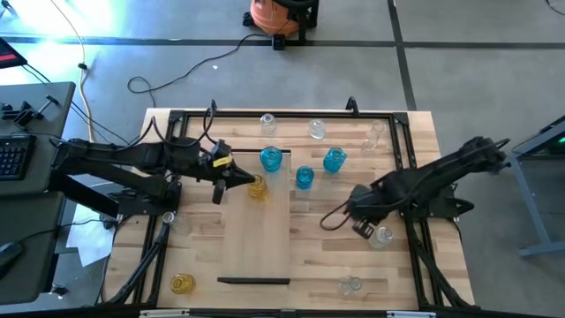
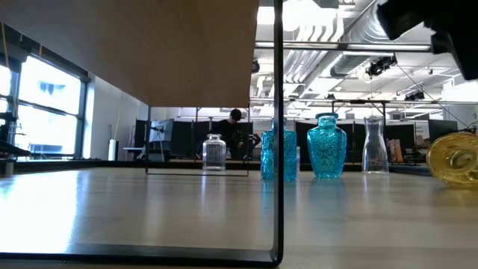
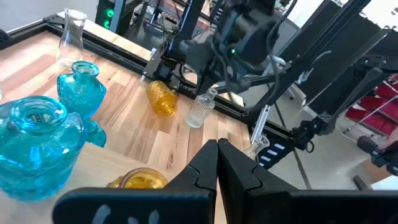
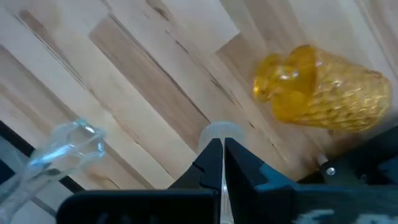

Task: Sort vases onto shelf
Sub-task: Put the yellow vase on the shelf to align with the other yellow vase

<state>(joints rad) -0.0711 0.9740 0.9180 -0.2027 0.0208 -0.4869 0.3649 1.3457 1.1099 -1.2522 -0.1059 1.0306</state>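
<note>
Vases lie scattered over the wood surface (image 1: pixel 415 265), two on the shelf (image 1: pixel 256 238), the pale panel flat at centre w/ a dark strip at its near end. 3 blue vases stand near its far end: one (image 1: pixel 271 160) at the far edge, one (image 1: pixel 304 177) just right of it, one (image 1: pixel 334 160) further right. Yellow vase (image 1: pixel 257 187) sits on the shelf's far half, just beside the left gripper (image 1: pixel 218 196), fingers closed on nothing. Another yellow vase (image 1: pixel 182 283) lies on its side near-left. Clear vases along the far rail (image 1: pixel 267 124) (image 1: pixel 317 130) (image 1: pixel 375 134), one near-right (image 1: pixel 350 285). Right gripper (image 1: pixel 364 230) closed & empty, right of the shelf, clear vase (image 1: pixel 382 236) just beside it
</note>
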